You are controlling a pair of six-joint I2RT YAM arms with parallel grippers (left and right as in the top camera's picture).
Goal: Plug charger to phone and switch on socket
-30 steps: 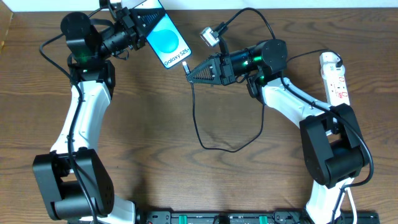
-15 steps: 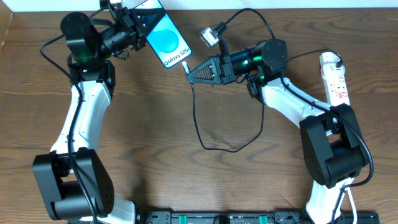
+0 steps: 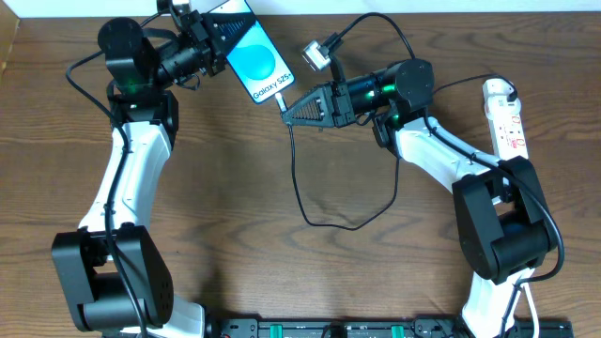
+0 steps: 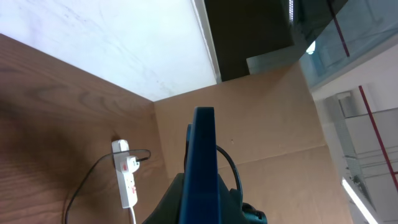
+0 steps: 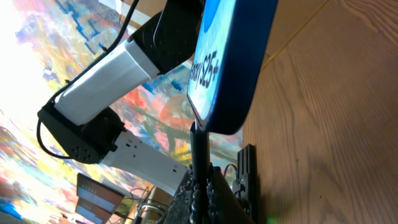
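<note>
Left gripper: clamped on the slim blue-screened smartphone, screen up, near the far edge of the brown wooden table.
Right gripper: pinching the plug tip of the long thin black charger cable; the tip touches the phone's lower edge.
Cable: loops across mid-table.
Socket: narrow white power strip, far right, well apart.

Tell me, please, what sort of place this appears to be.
Probably a robotics lab bench: left arm and right arm share a wooden table, with a white power strip on it and glass partitions beyond.
</note>
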